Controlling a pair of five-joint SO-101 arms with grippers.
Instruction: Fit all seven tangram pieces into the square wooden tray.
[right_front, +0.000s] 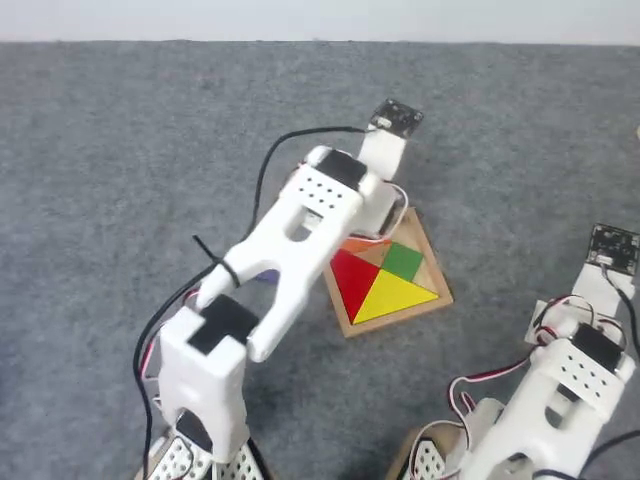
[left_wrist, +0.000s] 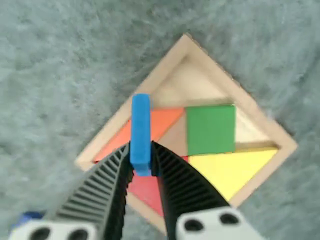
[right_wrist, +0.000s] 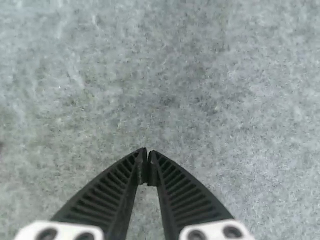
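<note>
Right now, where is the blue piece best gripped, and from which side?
Pinch the blue piece across its two broad flat faces, coming from above, as the left gripper does. It is a thin slab held on edge, so those faces offer wide, parallel contact, and its free end points toward the wooden tray.

A table covered edge to edge in grey felt-like cloth (right_front: 120, 150). In the high view, a square tray of light wood (right_front: 400, 314) lies flat on the cloth just off centre toward 4 o'clock, turned so its corners point like a diamond. The left arm's white base (right_front: 185, 462) stands on the cloth at 7 o'clock and the right arm's white base (right_front: 432, 462) at 5 o'clock.
</note>
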